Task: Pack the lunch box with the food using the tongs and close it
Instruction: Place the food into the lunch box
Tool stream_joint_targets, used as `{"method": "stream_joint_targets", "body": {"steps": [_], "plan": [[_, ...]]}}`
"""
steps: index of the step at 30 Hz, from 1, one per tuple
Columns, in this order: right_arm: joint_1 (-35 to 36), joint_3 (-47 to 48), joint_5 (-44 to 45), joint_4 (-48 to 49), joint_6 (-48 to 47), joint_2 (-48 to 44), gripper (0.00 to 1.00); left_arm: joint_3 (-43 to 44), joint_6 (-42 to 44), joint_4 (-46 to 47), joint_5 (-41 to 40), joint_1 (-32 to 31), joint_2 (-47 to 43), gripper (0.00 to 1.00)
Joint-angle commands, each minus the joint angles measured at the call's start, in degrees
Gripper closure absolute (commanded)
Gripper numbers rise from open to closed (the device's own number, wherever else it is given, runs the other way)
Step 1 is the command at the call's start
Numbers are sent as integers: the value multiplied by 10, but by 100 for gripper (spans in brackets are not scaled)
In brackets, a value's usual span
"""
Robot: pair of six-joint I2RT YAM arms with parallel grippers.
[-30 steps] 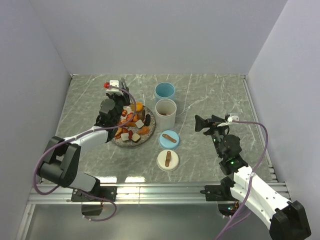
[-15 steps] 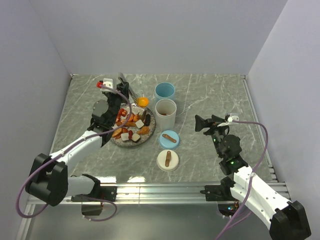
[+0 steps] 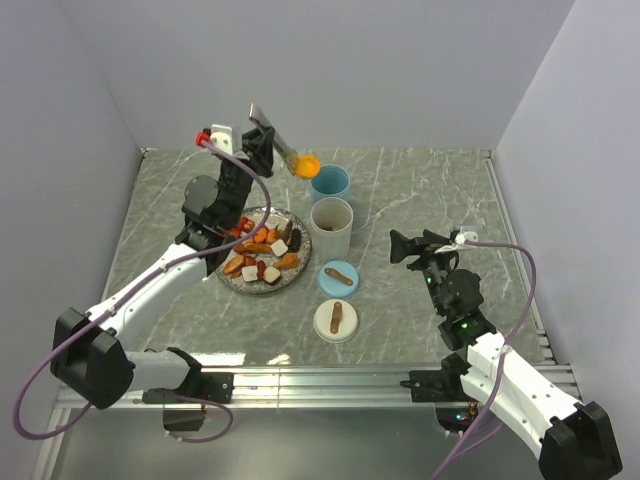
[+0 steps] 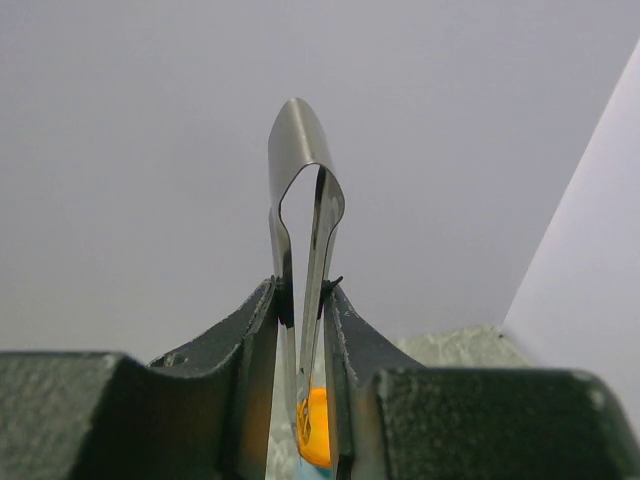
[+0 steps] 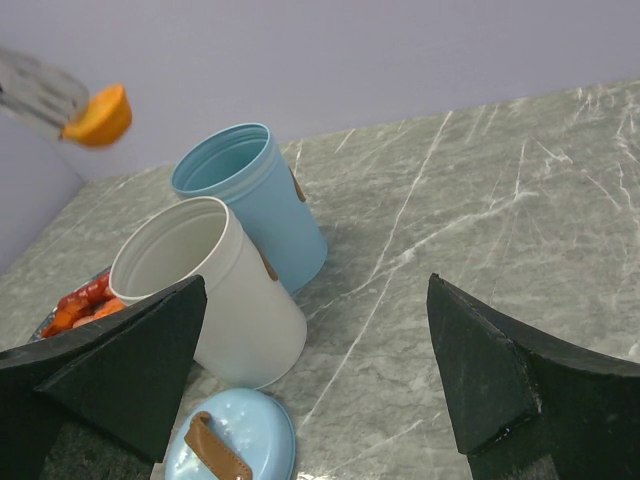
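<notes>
Tongs, slim grey metal [image 4: 297,140], clamped in left gripper [image 4: 300,310], pinching orange rounded food piece [image 3: 308,165] aloft at ten o'clock of light-blue open cup [image 3: 329,182]. Other food [image 3: 262,255] piled on round grey plate [image 3: 240,285], eight o'clock of white cup [image 3: 331,228]. Held right gripper [image 3: 397,248] spread wide, grasping nothing.
</notes>
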Motion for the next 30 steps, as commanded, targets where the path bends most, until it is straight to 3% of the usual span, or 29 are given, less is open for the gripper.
{"method": "stream_joint_targets", "body": {"steps": [1, 7, 20, 28, 30], "plan": [[-4, 0, -3, 23, -6, -5, 2, 62, 16, -8, 17, -10, 36, 99], [-4, -1, -4, 25, -7, -4, 2, 123, 5, -15, 37, -14, 106, 93], [-4, 1, -5, 26, -7, 0, 2, 153, -13, 3, 78, -19, 177, 84], [-4, 0, -5, 26, -7, 0, 2, 148, -5, 6, 72, -25, 176, 61], [-5, 1, -6, 26, -7, 1, 2, 148, -1, 5, 69, -28, 173, 59]]}}
